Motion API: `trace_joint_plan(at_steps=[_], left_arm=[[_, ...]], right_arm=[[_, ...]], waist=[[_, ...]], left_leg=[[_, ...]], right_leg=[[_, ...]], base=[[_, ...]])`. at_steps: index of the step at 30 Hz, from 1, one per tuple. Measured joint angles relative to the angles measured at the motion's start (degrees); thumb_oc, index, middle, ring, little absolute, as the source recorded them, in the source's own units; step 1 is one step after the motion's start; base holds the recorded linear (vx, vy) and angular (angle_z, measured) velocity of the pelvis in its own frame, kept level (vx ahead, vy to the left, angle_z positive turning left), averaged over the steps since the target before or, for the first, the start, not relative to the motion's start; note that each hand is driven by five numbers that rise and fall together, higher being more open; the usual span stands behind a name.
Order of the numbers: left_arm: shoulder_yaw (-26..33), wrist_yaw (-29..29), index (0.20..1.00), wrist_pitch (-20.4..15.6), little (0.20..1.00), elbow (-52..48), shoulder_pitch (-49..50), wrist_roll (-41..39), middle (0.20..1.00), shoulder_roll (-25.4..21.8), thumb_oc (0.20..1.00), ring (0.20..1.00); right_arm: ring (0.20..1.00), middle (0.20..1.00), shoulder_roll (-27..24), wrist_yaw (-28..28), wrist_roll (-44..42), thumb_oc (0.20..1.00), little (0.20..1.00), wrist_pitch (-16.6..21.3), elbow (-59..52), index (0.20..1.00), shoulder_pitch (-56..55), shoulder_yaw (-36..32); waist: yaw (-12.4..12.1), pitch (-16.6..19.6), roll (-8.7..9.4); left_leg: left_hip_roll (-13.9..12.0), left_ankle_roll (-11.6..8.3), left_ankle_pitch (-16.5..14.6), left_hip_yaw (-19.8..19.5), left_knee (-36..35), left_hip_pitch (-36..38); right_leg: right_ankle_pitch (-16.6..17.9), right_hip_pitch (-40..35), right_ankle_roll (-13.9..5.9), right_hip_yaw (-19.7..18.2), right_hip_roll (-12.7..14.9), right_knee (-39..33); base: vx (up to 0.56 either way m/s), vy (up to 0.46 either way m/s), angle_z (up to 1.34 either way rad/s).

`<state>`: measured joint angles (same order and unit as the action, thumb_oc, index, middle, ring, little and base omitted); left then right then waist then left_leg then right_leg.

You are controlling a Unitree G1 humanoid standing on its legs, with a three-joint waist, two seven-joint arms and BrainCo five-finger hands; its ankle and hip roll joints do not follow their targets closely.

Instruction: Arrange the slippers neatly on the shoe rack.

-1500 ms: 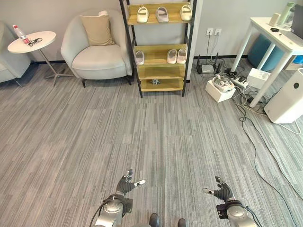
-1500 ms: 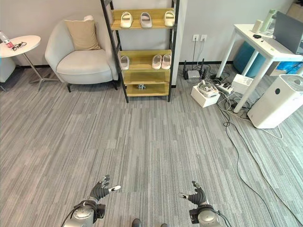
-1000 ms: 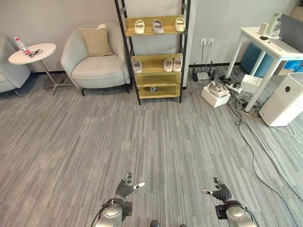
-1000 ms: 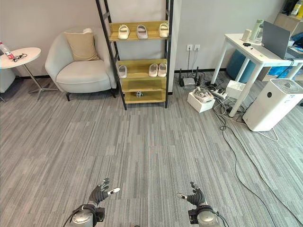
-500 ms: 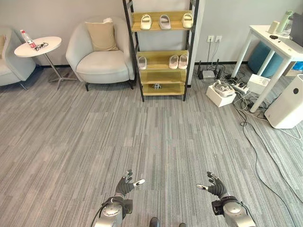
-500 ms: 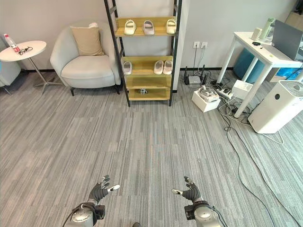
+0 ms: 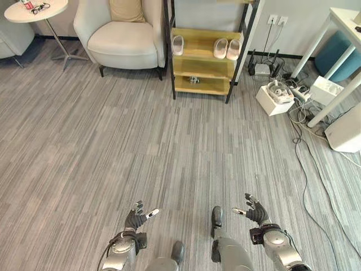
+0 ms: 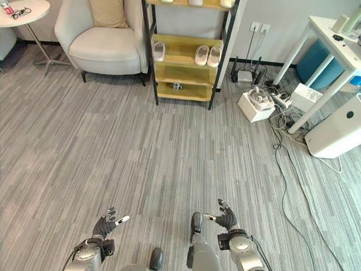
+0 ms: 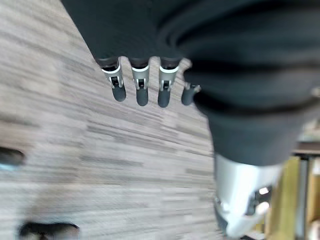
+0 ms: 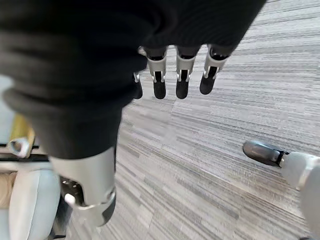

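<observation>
Left hand (image 7: 134, 219): waist-high over the carpet, fingers (image 9: 141, 89) straight and loosely spread, holding nothing.
Right hand (image 7: 256, 214): waist-high over the carpet on the other side, fingers (image 10: 181, 75) straight and apart, also empty.
Slippers: one single slipper (image 7: 177, 44) at the left end of the middle shelf, toe to the room; a pair of slippers (image 7: 227, 48) side by side at the right end; more sit on the top shelf (image 8: 194, 3), mostly cut off by the edge of the view.
Shoe rack (image 7: 204, 65): well apart from both hands, against the far wall, just beside an armchair (image 7: 121, 38).
Bottom shelf (image 7: 202, 84): holds one small dark object (image 7: 193, 80), too small to identify.
Risk, approach: the rack is far off, so the walk has to end squarely in front of it; drifting left would likely meet the armchair.
Risk, cables: a tangle of cables (image 7: 299, 118) and a white box (image 7: 274, 97) lie on the floor right of the rack; veering that way could snag a foot.
Risk, reach: the black rack posts are narrow, and a hand coming in crooked could knock the pair out of line.
Risk, single slipper: it stands alone, so its mate may be on the top shelf; I cannot tell.
</observation>
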<state>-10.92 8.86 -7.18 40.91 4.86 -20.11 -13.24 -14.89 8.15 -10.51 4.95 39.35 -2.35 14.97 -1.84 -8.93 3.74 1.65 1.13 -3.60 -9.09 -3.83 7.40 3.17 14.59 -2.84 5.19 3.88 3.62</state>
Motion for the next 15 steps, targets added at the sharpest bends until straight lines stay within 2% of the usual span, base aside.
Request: trace_joint_plan(at_steps=[1, 2, 3, 4, 5, 6, 7, 8, 9, 10, 11, 12, 13, 15], left_arm=[[-0.06, 0.12, 1.000, -0.01, 1.000, -0.10, 0.53, -0.87, 1.000, 0.10, 1.000, 1.000], [-0.15, -0.05, 1.000, 0.04, 1.000, -0.05, 1.62, -1.41, 1.000, 0.01, 1.000, 1.000], [-0.12, -0.05, 1.000, 0.05, 1.000, -0.10, 1.84, -1.52, 1.000, -0.07, 1.000, 1.000], [-0.12, -0.11, 1.000, -0.02, 1.000, -0.24, 1.26, -2.06, 1.000, 0.45, 1.000, 1.000], [-0.13, -0.21, 1.000, 0.08, 1.000, -0.19, 0.70, -2.50, 1.000, 0.69, 1.000, 1.000], [-0.03, -0.18, 1.000, 0.08, 1.000, -0.22, -0.71, -2.53, 1.000, 0.41, 1.000, 1.000], [0.80, -0.16, 1.000, 0.02, 1.000, -1.32, -1.93, -2.53, 1.000, -0.26, 1.000, 1.000], [1.23, -0.11, 1.000, -0.01, 1.000, -1.71, -2.36, -2.54, 1.000, -0.27, 1.000, 1.000], [2.03, -0.09, 1.000, -0.12, 1.000, -2.63, -2.12, -2.54, 1.000, -0.39, 1.000, 1.000], [2.04, -0.14, 1.000, -0.10, 1.000, -2.26, -1.80, -2.47, 1.000, -0.45, 1.000, 1.000], [2.28, -0.05, 1.000, -0.17, 1.000, -1.57, -2.38, -2.47, 1.000, 0.01, 1.000, 1.000], [2.27, -0.02, 1.000, -0.14, 1.000, -1.50, -2.82, -2.47, 1.000, 0.02, 1.000, 1.000], [2.23, 0.17, 1.000, -0.11, 1.000, -1.20, -3.09, -2.47, 1.000, -0.09, 1.000, 1.000], [2.51, 0.32, 1.000, -0.05, 1.000, -1.06, -1.86, -2.48, 1.000, -0.22, 1.000, 1.000]], right_arm=[[1.000, 1.000, 0.13, 0.07, -0.43, 1.000, 1.000, -0.05, 0.50, 1.000, -0.71, -0.05], [1.000, 1.000, 0.16, 0.14, -0.82, 1.000, 1.000, 0.05, 0.74, 1.000, -1.86, 0.01], [1.000, 1.000, 0.12, 0.42, -0.87, 1.000, 1.000, 0.16, 0.60, 1.000, -1.69, -0.13], [1.000, 1.000, -1.09, 0.58, -0.93, 1.000, 1.000, 1.00, 0.35, 1.000, -0.86, -0.02], [1.000, 1.000, -1.77, 0.74, -0.95, 1.000, 1.000, 1.08, 0.41, 1.000, 0.06, 0.07], [1.000, 1.000, -1.92, 1.13, -1.01, 1.000, 1.000, 1.09, 0.43, 1.000, 0.76, -0.10], [1.000, 1.000, -1.69, 1.19, -2.02, 1.000, 1.000, 1.27, 0.15, 1.000, 2.47, -0.09], [1.000, 1.000, -1.85, 1.28, -2.15, 1.000, 1.000, 1.22, 0.21, 1.000, 2.83, -0.16], [1.000, 1.000, -1.88, 1.19, -2.44, 1.000, 1.000, 1.28, 0.18, 1.000, 3.39, 0.04], [1.000, 1.000, -1.89, 1.46, -3.08, 1.000, 1.000, 1.84, 0.92, 1.000, 4.05, -0.16], [1.000, 1.000, -2.02, 1.81, -3.15, 1.000, 1.000, 1.83, 2.21, 1.000, 4.09, -0.33], [1.000, 1.000, -2.02, 1.82, -3.15, 1.000, 1.000, 1.83, 2.43, 1.000, 4.13, -0.30], [1.000, 1.000, -1.72, 1.87, -3.15, 1.000, 1.000, 1.76, 3.25, 1.000, 4.78, -0.15], [1.000, 1.000, -1.49, 1.77, -3.10, 1.000, 1.000, 1.94, 2.82, 1.000, 4.55, 0.10]], waist=[[0.10, 0.54, -0.38], [-0.17, 1.54, 0.67], [-0.26, 2.09, 1.23], [-1.02, 2.36, 1.01], [-2.07, 1.99, 0.43], [-2.29, 1.00, 1.02], [-2.55, -0.48, 2.13], [-2.67, -1.79, 2.96], [-3.49, -2.07, 2.94], [-3.41, -2.58, 1.93], [-3.49, -2.89, 1.24], [-3.51, -2.91, 1.13], [-4.41, -3.84, 0.41], [-5.84, -3.76, 0.58]], left_leg=[[-1.21, -1.07, -2.47, -0.21, 3.67, -0.26], [-1.54, -2.89, -5.07, -0.24, 12.13, -1.68], [-1.44, -3.17, -5.17, -0.02, 18.52, -4.08], [-0.85, -3.55, -4.23, -1.45, 36.78, -12.32], [-0.85, -3.58, -4.29, -2.62, 45.58, -17.43], [-0.62, -3.25, -4.80, -1.64, 48.58, -20.78], [-0.01, -3.78, -5.35, -0.13, 41.89, -24.67], [-0.13, -3.35, -5.00, 2.01, 33.12, -24.79], [-0.03, -3.68, -3.23, 2.04, 25.01, -25.12], [-0.24, -3.50, 1.19, 4.41, 12.78, -26.48], [-0.68, -3.14, 3.95, 5.25, 3.25, -26.21], [-0.52, -3.12, 4.45, 5.35, 2.24, -26.17], [-0.20, -2.29, 7.01, 5.26, -1.31, -27.97], [1.03, -0.17, 9.26, 5.89, 1.20, -29.04]], right_leg=[[-0.08, -1.66, 0.09, 0.04, -1.17, -0.24], [3.67, -4.23, 3.75, 0.70, -2.66, -1.46], [3.21, -5.49, 4.36, 0.88, -3.30, -2.17], [3.42, -8.15, 7.57, 0.37, -5.16, -4.50], [1.71, -9.20, 9.62, -0.58, -6.42, -5.37], [2.96, -10.37, 9.26, -0.68, -6.59, -5.86], [0.00, -12.83, 7.67, -1.66, -6.38, -6.91], [0.66, -15.07, 8.13, -1.24, -6.28, -7.96], [0.28, -16.55, 7.71, -1.10, -6.72, -8.26], [-4.49, -19.00, 4.21, -0.65, -7.59, -8.32], [-5.97, -20.51, 2.96, -0.33, -8.49, -8.32], [-5.79, -20.67, 3.14, -0.38, -8.66, -8.31], [-6.28, -23.04, 3.33, -0.95, -9.97, -8.31], [-7.36, -25.29, 3.31, -2.06, -10.06, -8.31]], base=[[0.15, -0.115, 0.12], [0.23, -0.162, 0.09], [0.38, -0.217, -0.19], [0.31, -0.159, -0.32], [0.45, -0.121, -0.33], [0.34, 0.024, -0.18], [0.43, 0.053, -0.12], [0.44, 0.160, -0.32], [0.51, 0.225, -0.26], [0.52, 0.240, -0.14], [0.41, 0.213, 0.11], [0.21, 0.121, -0.01], [0.22, 0.155, -0.39], [0.28, 0.208, -0.65]])
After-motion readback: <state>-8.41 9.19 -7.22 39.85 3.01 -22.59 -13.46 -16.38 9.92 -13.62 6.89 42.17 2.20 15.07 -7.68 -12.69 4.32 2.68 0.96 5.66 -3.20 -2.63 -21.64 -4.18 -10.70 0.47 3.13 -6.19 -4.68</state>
